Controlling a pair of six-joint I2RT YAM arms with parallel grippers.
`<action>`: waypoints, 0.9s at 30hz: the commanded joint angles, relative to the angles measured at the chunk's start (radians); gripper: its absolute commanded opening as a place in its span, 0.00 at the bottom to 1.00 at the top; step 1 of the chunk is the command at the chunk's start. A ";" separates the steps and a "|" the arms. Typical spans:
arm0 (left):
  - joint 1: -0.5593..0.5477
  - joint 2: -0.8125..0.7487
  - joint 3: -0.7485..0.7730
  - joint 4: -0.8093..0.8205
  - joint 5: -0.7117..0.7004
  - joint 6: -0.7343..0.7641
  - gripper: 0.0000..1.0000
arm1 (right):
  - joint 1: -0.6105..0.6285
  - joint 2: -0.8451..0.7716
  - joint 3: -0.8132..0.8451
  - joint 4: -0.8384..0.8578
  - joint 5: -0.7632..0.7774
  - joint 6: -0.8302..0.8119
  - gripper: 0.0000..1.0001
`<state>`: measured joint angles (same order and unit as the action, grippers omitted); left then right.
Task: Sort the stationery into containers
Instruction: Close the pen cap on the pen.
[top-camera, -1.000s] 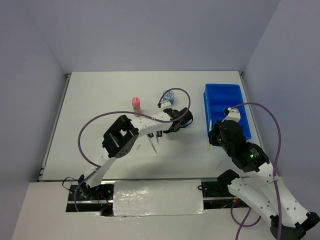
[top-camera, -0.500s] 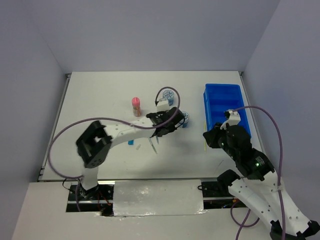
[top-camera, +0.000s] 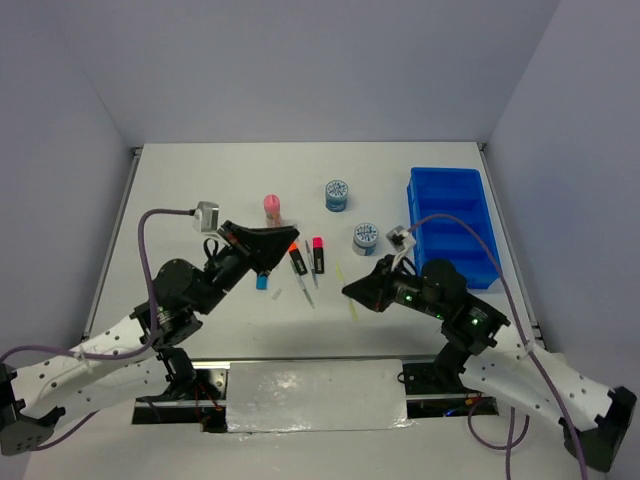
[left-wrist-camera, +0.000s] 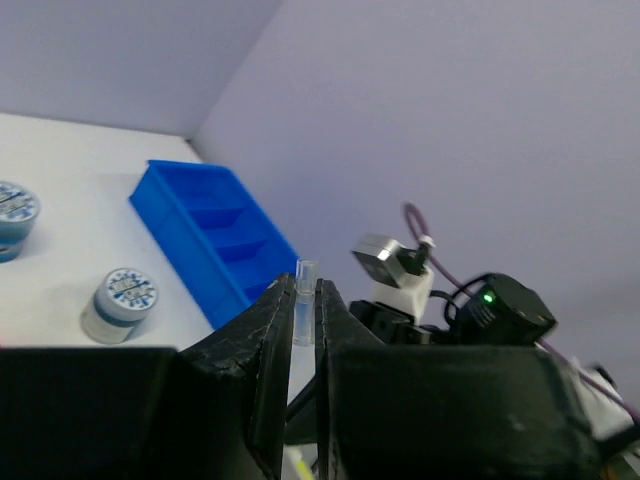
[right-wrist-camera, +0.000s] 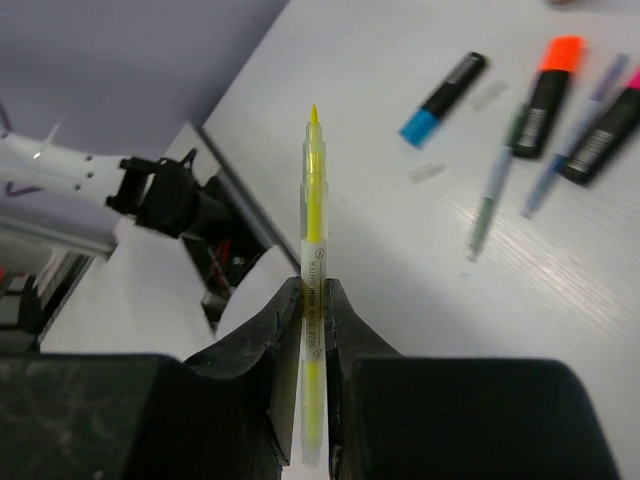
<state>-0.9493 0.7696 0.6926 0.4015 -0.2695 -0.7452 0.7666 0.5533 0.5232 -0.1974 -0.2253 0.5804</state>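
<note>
Blue tray (top-camera: 412, 200) appearing empty; rolls (top-camera: 338, 194), highlighters (top-camera: 297, 261), pink-topped tube (top-camera: 272, 207) lying unsorted left of it; left gripper (left-wrist-camera: 302, 292) pinching clear pen (left-wrist-camera: 305, 272); right gripper (right-wrist-camera: 313, 295) clamping yellow pen (right-wrist-camera: 314, 190); sorting barely starting.

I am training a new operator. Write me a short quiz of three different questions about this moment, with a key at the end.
1. True or false: both patterned rolls stand on the table, outside the blue tray.
2. What does the right pincer hold?
A. a yellow pen
B. a pink-topped tube
C. a roll
3. Which highlighter lies between the blue-capped highlighter and the pink-capped highlighter?

Key:
1. True.
2. A.
3. The orange-capped highlighter.
</note>
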 joint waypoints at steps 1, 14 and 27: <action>0.003 -0.065 -0.073 0.195 0.148 0.078 0.00 | 0.115 0.097 0.032 0.325 0.007 0.016 0.00; 0.003 -0.127 -0.188 0.298 0.113 0.030 0.00 | 0.444 0.224 0.100 0.483 0.421 -0.057 0.00; 0.003 -0.144 -0.286 0.476 0.015 -0.086 0.00 | 0.530 0.270 0.118 0.530 0.524 -0.097 0.00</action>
<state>-0.9497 0.6418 0.4019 0.7498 -0.2226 -0.8013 1.2823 0.8112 0.5915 0.2779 0.2562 0.5030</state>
